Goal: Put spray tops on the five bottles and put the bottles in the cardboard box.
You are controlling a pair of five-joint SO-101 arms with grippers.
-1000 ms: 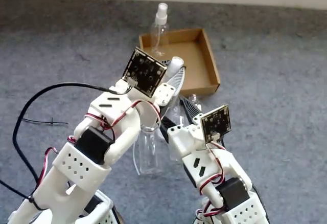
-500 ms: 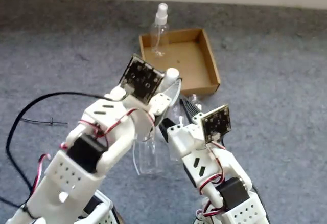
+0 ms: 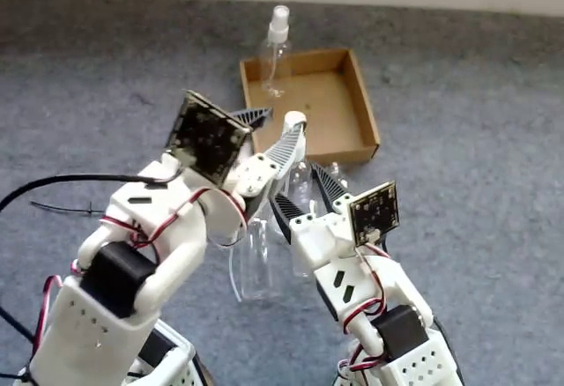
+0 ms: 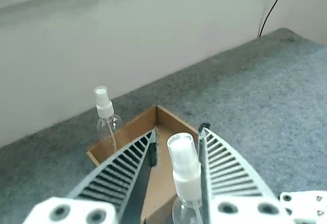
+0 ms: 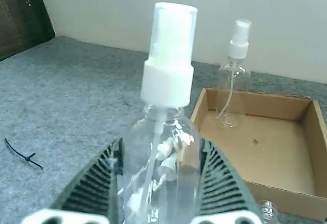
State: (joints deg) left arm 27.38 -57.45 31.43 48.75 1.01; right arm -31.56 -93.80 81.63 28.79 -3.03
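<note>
my right claw point(image 5: 162, 150) is clamped on the upright bottle point(image 5: 163, 175). its spray top point(image 4: 183, 157) stands between the spread fingers of my left claw point(image 4: 178, 132). the cardboard box point(image 3: 335, 108) lies just beyond the bottle, so i judge the right arm should carry it.

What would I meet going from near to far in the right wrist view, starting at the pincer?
The right pincer → held bottle → bare bottle neck → box's near wall → capped bottle standing in the box.
</note>
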